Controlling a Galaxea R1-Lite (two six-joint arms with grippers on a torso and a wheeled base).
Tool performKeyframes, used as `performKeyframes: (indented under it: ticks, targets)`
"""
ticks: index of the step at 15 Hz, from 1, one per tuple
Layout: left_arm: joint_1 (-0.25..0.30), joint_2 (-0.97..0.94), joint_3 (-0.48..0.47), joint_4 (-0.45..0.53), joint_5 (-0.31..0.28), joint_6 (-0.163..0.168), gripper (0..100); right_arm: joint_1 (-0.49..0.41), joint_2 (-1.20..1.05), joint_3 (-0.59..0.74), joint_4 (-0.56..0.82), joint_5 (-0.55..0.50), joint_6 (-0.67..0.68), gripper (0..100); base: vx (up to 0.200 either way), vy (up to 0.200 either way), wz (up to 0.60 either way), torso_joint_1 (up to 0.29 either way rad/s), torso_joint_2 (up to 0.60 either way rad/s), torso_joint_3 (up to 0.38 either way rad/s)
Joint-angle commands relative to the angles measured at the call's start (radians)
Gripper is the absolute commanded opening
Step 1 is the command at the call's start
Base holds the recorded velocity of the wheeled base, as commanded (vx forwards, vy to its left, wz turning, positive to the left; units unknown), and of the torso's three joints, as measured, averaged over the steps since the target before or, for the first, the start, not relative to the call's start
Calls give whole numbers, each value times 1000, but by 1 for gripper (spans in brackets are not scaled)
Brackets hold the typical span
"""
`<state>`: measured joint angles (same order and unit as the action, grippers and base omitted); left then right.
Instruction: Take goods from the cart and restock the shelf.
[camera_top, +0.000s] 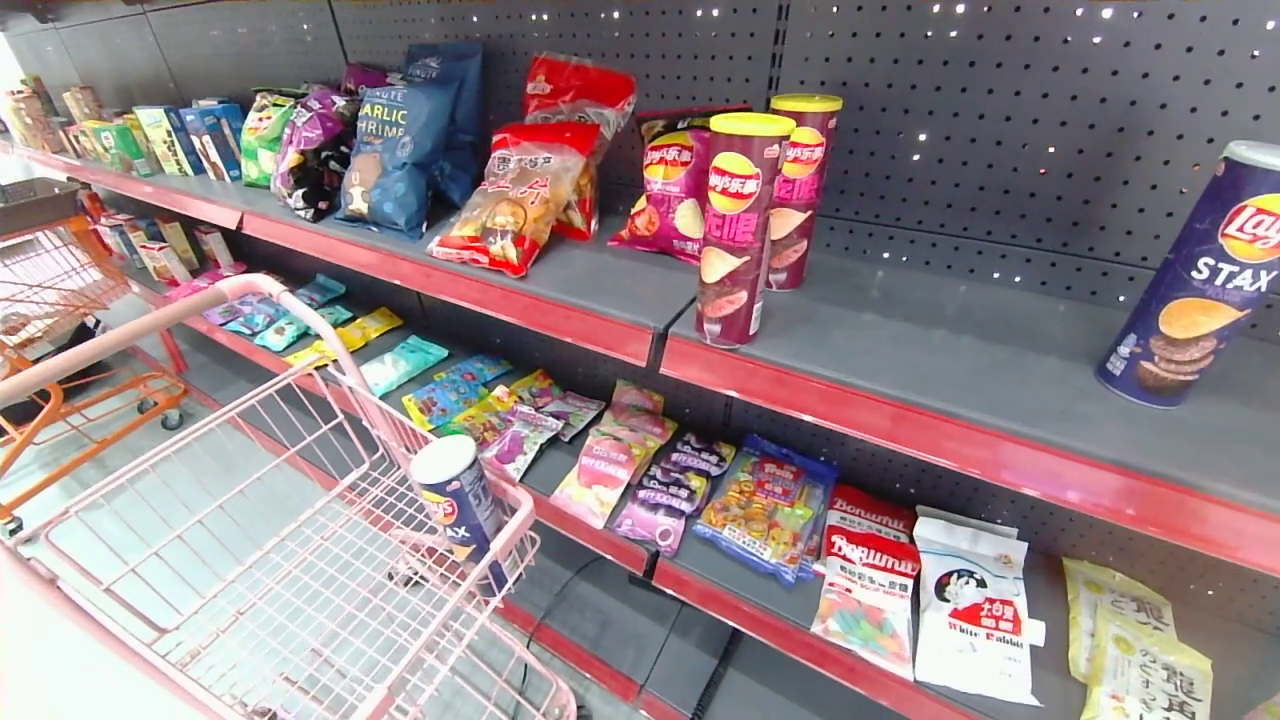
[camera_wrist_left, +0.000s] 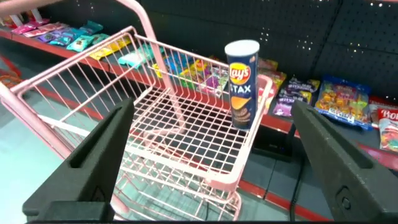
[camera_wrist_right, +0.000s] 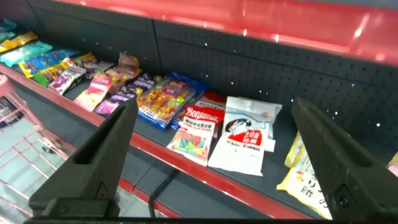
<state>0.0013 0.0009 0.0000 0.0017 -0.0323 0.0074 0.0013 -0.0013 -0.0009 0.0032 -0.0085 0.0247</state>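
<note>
Now | step: grasp blue chip can (camera_wrist_left: 241, 84) | can: upright in pink cart's (camera_top: 150, 325) corner nearest the shelf (camera_top: 900, 330) | left hand (camera_wrist_left: 211, 104): open, above cart, facing can | right hand (camera_wrist_right: 214, 102): open, beyond cart | advice: straddle mid-height, close squarely, lift straight over rim.

Dark pegboard wall (camera_top: 1000, 120), grey floor (camera_top: 95, 448), orange trolley (camera_top: 60, 290) at left.
</note>
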Motion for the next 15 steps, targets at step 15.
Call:
performKeyframes:
  ticks: [15]
  targets:
    - [3,1036,-611,-227,6,-113,100,0,1,1,0,-1,-23,100,0,0,0,-79,232,150]
